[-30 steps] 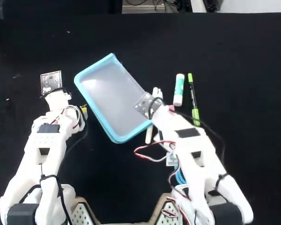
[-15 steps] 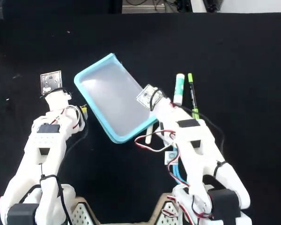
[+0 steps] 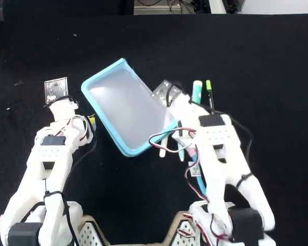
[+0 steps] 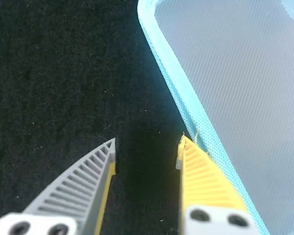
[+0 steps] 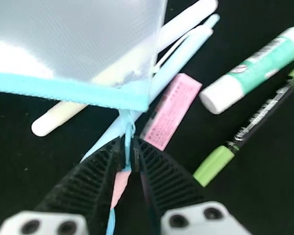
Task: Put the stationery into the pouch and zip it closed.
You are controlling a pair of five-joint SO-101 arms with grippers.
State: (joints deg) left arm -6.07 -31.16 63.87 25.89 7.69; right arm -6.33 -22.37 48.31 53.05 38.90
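Translucent mesh pouch (image 3: 124,110), woven turquoise trim, pull (image 5: 131,126) pinched by right gripper (image 5: 130,145).

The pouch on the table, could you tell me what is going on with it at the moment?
The right end effector is shut on the zipper pull of the pouch. The left end effector sits open beside the pouch's opposite edge, holding nothing. The glue stick, green pen and pink eraser lie on the table next to the pouch, not yet packed.
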